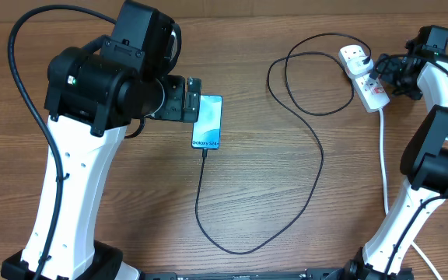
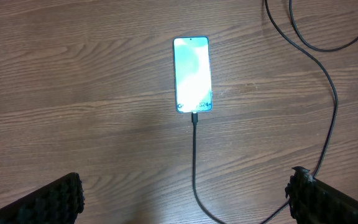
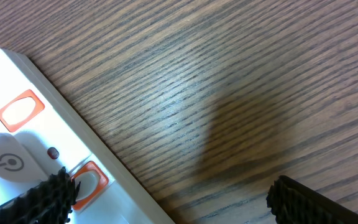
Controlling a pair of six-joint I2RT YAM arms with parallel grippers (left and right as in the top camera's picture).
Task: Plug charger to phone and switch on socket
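The phone (image 1: 207, 122) (image 2: 192, 74) lies flat on the wooden table with its screen lit. The charger's thin black cable (image 1: 320, 159) (image 2: 194, 155) has its tip in the phone's bottom edge. From there it loops round to a white plug adapter (image 1: 362, 66) seated in the socket (image 1: 370, 87) (image 3: 23, 146). My left gripper (image 1: 190, 99) (image 2: 186, 186) hovers open just left of the phone, holding nothing. My right gripper (image 1: 383, 76) (image 3: 173, 193) is open over the socket's edge. Its left finger (image 3: 42, 202) is beside a red switch (image 3: 89, 180), and a second red switch (image 3: 20, 109) lies further along.
A thick white cord (image 1: 384, 155) runs from the socket down the right side past the right arm's base. The black cable's wide loops cover the table's middle and right. The left arm's body overhangs the left part of the table.
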